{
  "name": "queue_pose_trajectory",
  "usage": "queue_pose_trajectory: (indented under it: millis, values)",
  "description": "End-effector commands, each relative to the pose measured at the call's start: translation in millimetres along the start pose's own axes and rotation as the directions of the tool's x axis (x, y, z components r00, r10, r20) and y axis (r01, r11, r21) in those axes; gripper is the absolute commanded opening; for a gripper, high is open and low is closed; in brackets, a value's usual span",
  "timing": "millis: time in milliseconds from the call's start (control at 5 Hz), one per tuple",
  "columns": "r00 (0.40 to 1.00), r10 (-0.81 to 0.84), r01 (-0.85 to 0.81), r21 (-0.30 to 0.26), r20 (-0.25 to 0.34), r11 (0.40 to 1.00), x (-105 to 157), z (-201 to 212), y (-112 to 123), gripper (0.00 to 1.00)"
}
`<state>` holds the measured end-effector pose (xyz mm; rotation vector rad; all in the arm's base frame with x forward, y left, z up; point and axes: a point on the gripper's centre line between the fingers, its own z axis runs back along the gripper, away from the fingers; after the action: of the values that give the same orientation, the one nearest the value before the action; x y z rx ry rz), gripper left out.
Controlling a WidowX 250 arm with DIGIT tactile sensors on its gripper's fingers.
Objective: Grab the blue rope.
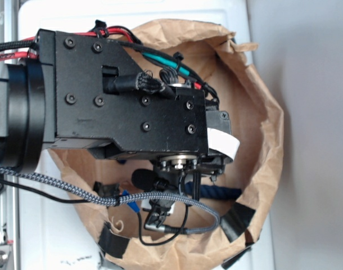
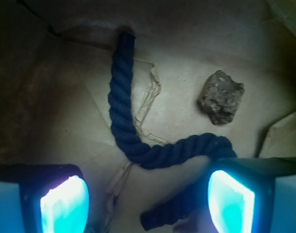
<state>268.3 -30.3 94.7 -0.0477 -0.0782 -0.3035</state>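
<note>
The blue rope (image 2: 123, 121) lies on the brown paper floor of the bag, a thick navy twisted strand bent like a hook. It runs from the top centre down, curves right, then doubles back under my right finger to a blunt end (image 2: 153, 219). My gripper (image 2: 148, 199) hovers over it, open, with glowing cyan pads (image 2: 64, 204) far apart; only that blunt end lies between them. In the exterior view my arm covers most of the bag, and a short stretch of the rope (image 1: 219, 192) shows below the wrist.
A grey-brown rock (image 2: 221, 96) sits on the bag floor right of the rope. The crumpled paper bag wall (image 1: 267, 129) rings the work area, patched with black tape (image 1: 239, 220). A grey braided cable (image 1: 64, 183) loops under the arm.
</note>
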Motion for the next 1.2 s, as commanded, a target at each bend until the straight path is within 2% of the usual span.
queue_pose_trajectory:
  millis: [0,400,800,1000]
  values:
    - [0.999,-0.007,0.007,0.010,0.041,1.000,7,10,-2,1.00]
    - [0.999,-0.007,0.007,0.010,0.041,1.000,7,10,-2,1.00]
    - [0.999,-0.022,0.022,0.011,0.032,1.000,18,-25,-32,1.00]
    - [0.999,-0.029,0.030,-0.038,0.021,0.999,24,-40,-41,1.00]
